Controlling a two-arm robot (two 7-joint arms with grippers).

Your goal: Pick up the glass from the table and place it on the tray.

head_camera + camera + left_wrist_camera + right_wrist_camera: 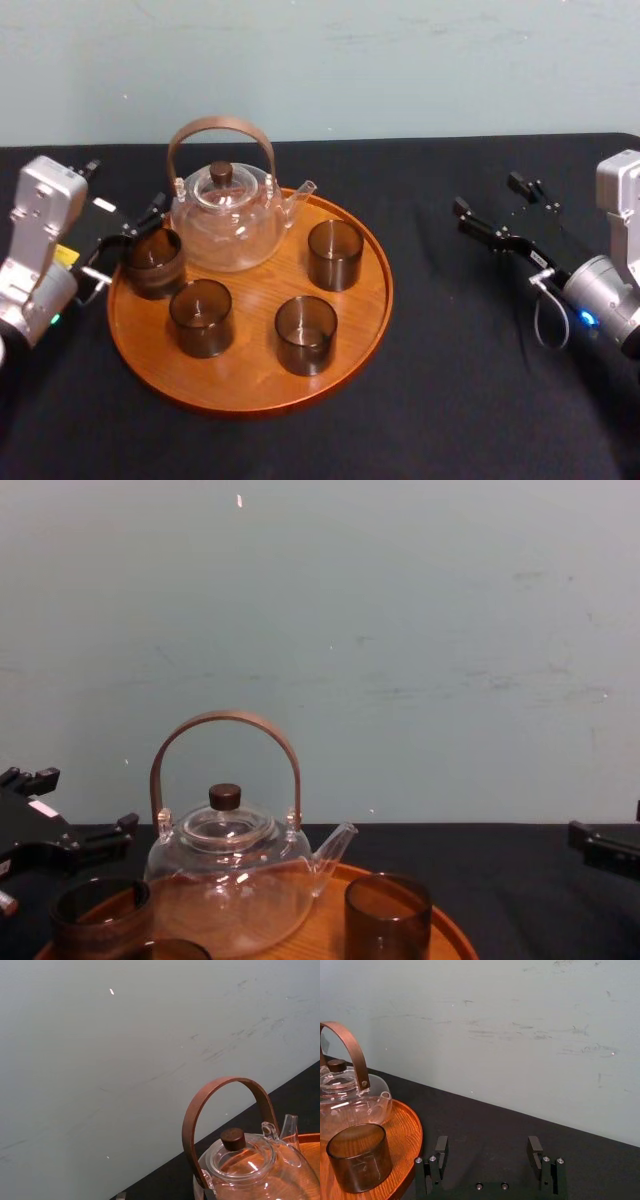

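Observation:
Standing on the round wooden tray (pixel 345 345) at its left rim is a dark smoky glass (pixel 153 263), also in the chest view (pixel 100 916). My left gripper (pixel 143 222) hangs open just behind and above it, its fingers spread and holding nothing (pixel 88 800). Three more alike glasses (pixel 201 317) (pixel 306 334) (pixel 335 254) stand on the tray. Over the black table (pixel 470 380) at the right, my right gripper (pixel 492 200) is open and empty (pixel 487 1152).
A clear glass teapot (pixel 224 215) with an arched brown handle stands at the tray's back left, close to my left gripper's fingers; it also shows in the left wrist view (pixel 250 1165). A pale wall (pixel 400 630) rises behind the table.

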